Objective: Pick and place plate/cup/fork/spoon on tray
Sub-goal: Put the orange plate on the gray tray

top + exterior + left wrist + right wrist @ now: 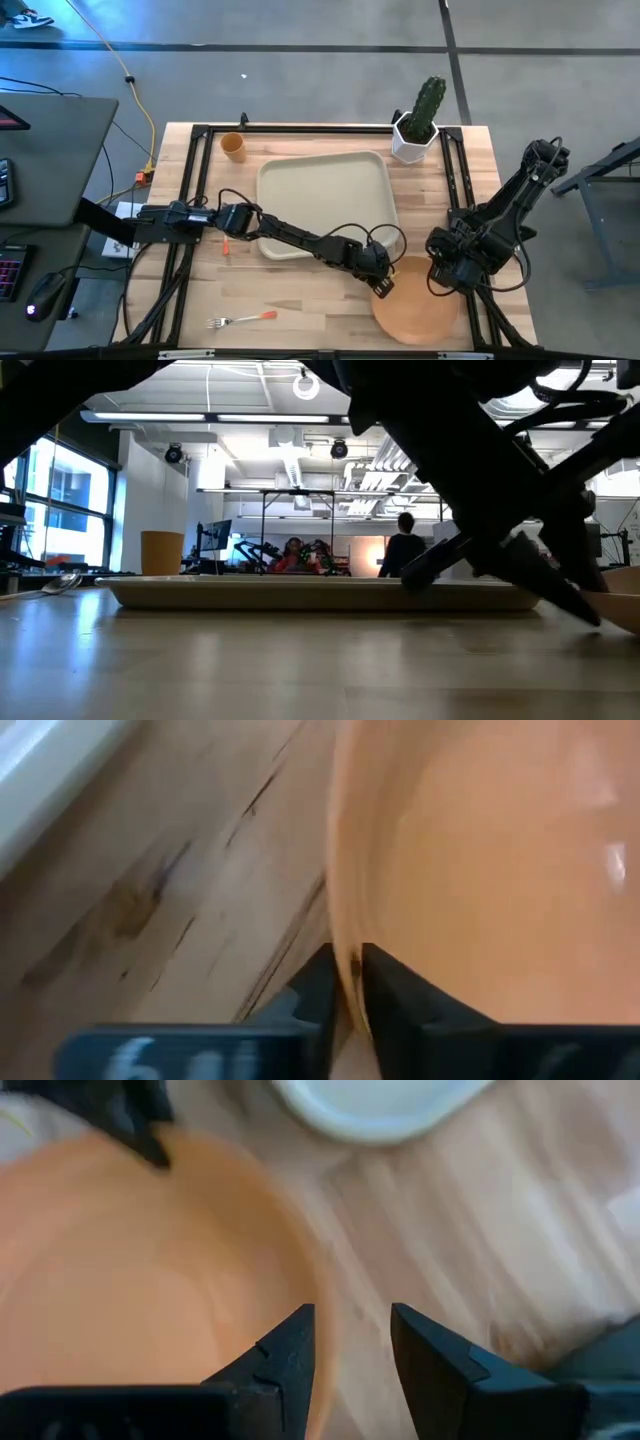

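Fork (241, 319) lies alone at the near edge of the bench (300, 295). Just past it, the plate (415, 310) sits at the near right corner. The left gripper (345, 982) has its fingers pinched shut on the plate's rim, and the right gripper (350, 1342) hangs over the plate's opposite edge, fingers spread. Further back sits the tray (325, 200), then the cup (234, 146) and a potted cactus (420, 125).

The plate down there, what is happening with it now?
The left gripper has closed on the rim of the orange plate, which lies on the table beside the empty tray. The right gripper is open at the plate's other edge. The cup and fork lie apart on the wood.
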You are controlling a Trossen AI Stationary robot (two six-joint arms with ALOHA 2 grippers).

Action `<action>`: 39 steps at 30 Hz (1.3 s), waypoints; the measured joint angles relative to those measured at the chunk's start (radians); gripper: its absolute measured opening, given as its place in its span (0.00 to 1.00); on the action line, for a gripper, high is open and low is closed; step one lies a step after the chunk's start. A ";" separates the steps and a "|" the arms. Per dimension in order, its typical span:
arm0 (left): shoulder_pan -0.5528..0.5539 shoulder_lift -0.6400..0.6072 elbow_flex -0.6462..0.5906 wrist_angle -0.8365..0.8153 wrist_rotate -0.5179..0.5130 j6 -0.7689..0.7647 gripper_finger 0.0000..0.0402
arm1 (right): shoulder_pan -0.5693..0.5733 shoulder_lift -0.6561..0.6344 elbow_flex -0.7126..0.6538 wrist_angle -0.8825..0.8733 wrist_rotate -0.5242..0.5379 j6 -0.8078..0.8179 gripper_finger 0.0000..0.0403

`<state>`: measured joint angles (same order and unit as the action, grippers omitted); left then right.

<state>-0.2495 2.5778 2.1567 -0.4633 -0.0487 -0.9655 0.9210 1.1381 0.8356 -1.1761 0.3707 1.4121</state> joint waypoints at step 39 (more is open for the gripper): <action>0.434 -0.583 -0.393 -0.400 -0.039 0.557 0.00 | -0.143 -0.177 0.000 -0.059 0.459 0.161 0.31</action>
<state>0.1844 1.9947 1.7636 -0.8635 -0.0872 -0.4090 0.7782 0.9613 0.8356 -1.2354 0.8298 1.5727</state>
